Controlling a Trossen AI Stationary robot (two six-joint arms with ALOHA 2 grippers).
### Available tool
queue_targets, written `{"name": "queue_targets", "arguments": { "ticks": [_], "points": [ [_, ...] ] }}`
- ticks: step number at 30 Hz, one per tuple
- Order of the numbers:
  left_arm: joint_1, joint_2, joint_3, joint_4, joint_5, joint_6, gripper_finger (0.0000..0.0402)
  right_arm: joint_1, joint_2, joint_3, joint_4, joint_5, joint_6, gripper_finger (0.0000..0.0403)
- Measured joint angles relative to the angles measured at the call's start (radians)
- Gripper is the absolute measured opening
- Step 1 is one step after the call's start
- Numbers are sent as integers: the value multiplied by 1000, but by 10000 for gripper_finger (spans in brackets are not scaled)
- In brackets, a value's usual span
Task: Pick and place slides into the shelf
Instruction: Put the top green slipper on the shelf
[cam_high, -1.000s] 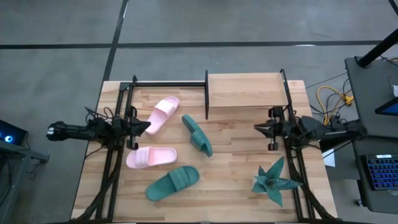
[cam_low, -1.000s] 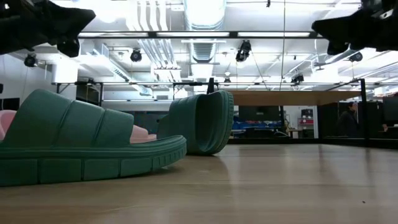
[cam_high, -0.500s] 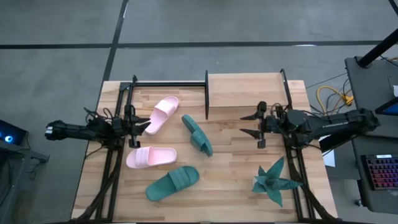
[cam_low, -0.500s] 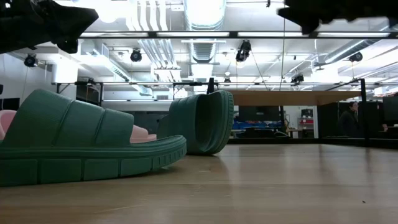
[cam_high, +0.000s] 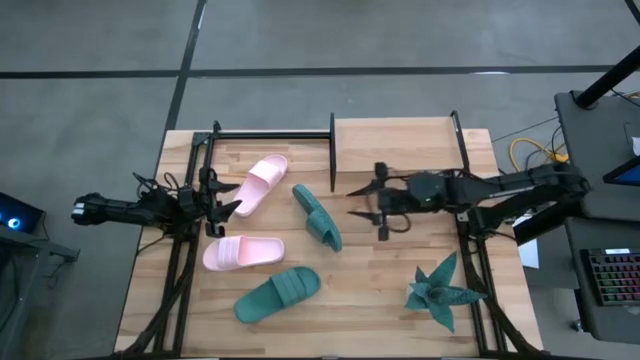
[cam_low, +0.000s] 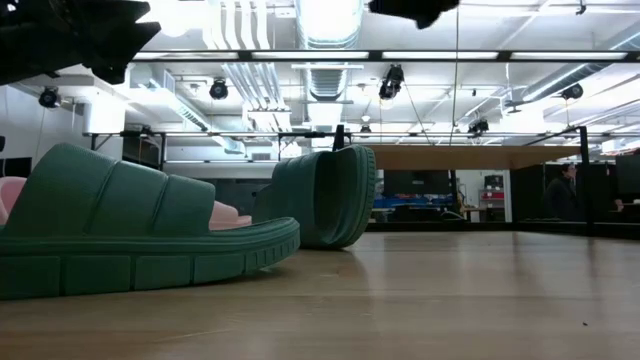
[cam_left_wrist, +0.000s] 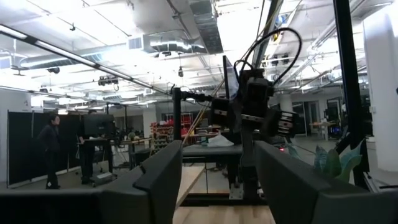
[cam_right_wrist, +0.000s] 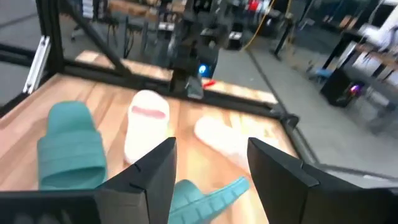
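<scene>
Your right gripper (cam_high: 362, 204), fingers apart, hovers just right of the tilted teal slide (cam_high: 317, 216) below the shelf (cam_high: 393, 146); straddle its edge squarely. Left gripper (cam_high: 228, 207), fingers apart, waits.

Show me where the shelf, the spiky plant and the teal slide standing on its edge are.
shelf (cam_high: 395, 148): high view, bare middle of its wood board.
spiky plant (cam_high: 437, 291): high view, centre of the star.
teal slide on its edge (cam_high: 317, 217): high view, middle of its length.
</scene>
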Motion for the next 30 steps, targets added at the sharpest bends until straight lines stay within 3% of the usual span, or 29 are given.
{"name": "queue_targets", "arguments": {
  "ticks": [6, 15, 24, 30],
  "points": [
    [0, -2, 0, -1, 0, 7, 187, 42, 167, 150, -101, 42, 47, 187],
    [0, -3, 0, -1, 0, 8, 187, 79, 392, 412, -492, 283, 347, 186],
    [0, -3, 0, -1, 0, 8, 187, 80, 552, 557, -750, 262, 665, 187],
    [0, -2, 0, -3, 0, 8, 187, 80, 590, 577, -807, 138, 787, 187]
  ]
}}
